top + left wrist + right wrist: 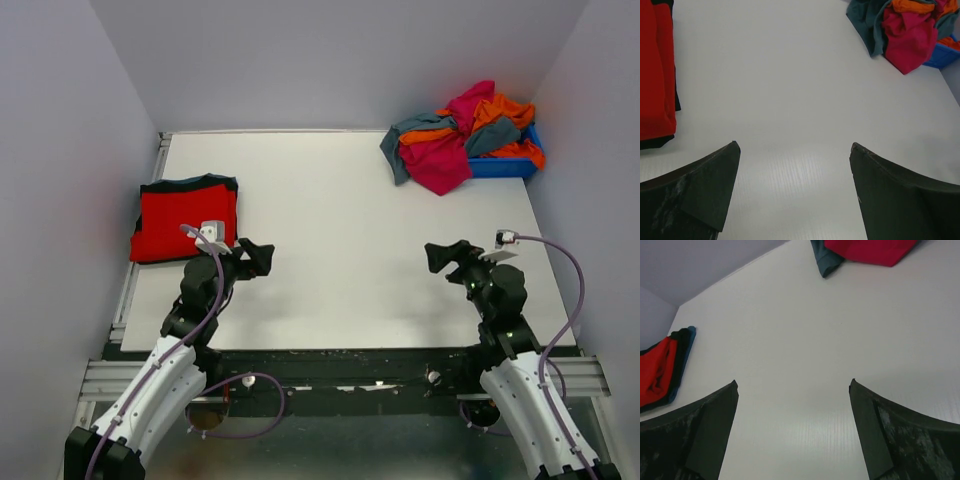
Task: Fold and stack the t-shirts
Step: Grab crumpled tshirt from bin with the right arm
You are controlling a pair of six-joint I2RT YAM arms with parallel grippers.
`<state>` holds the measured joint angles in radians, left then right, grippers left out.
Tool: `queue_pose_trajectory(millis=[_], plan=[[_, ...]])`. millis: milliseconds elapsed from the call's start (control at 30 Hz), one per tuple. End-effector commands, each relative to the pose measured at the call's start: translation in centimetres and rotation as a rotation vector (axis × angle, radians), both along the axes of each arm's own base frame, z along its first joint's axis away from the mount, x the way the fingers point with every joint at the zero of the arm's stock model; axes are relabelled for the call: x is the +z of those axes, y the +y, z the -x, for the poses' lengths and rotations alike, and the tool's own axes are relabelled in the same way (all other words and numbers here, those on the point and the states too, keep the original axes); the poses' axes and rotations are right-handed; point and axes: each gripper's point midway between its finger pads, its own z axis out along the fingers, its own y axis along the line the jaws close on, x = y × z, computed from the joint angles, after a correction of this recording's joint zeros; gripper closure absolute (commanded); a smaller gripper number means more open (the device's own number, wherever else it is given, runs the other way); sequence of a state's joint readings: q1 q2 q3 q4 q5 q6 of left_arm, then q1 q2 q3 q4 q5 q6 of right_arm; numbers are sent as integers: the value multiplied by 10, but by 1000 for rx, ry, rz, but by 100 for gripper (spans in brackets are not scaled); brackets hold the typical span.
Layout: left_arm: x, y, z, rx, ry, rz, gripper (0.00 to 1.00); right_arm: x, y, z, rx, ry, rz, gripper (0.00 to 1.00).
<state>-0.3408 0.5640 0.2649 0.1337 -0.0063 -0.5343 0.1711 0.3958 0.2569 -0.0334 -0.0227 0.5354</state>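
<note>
A folded bright red t-shirt [186, 222] lies on a small stack with dark cloth under it at the table's left edge; it also shows in the left wrist view [655, 75] and the right wrist view [657, 372]. A heap of unfolded t-shirts [460, 135], magenta-pink [910, 37], orange and grey-teal [865, 20], spills from the tray at the back right. My left gripper [258, 256] is open and empty just right of the red stack. My right gripper [445, 257] is open and empty over bare table.
A blue plastic tray [505, 165] under the heap sits in the back right corner by the wall. The white table [330, 240] is boxed in by grey walls at the back and sides. A metal rail runs along its near edge.
</note>
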Motion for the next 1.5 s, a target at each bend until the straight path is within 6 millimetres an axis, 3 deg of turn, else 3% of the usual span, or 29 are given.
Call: queue_pose_trajectory(millis=[0,133,300,400,500,700,800,833,967,1133,1267,1333,1367,1467], plan=[[1,-6,0,-36,-12,-2,1,-8,1,3,2,4,-14,0],[2,-9,0,-51,-14,5,1,-14,0,0,-19,30,-37,0],[-4,-16,-5,-70,5,25,1,4,9,-14,-6,20,-103,4],[-6,-25,-11,-91,35,56,2,16,3,-30,-68,79,-110,7],[-1,-30,-22,-77,72,97,2,30,-6,-53,-149,151,-92,7],[23,-45,-47,-77,57,166,2,79,-10,-107,-219,138,-86,8],[29,-53,-59,-86,55,165,2,91,-16,-133,-253,146,-97,10],[28,-55,-62,-91,57,162,2,102,-18,-144,-258,131,-102,10],[25,-58,-67,-110,33,135,3,115,-26,-180,-288,134,-98,11],[10,-54,-63,-110,26,82,2,107,-49,-223,-370,175,-97,13],[8,-60,-62,-143,28,95,2,83,-69,-252,-420,227,-141,20],[7,-64,-63,-160,32,104,2,67,-69,-265,-425,258,-147,21],[6,-66,-63,-171,38,105,2,63,-83,-270,-452,264,-147,22],[-1,-72,-66,-194,67,104,2,51,-94,-283,-489,277,-133,25]])
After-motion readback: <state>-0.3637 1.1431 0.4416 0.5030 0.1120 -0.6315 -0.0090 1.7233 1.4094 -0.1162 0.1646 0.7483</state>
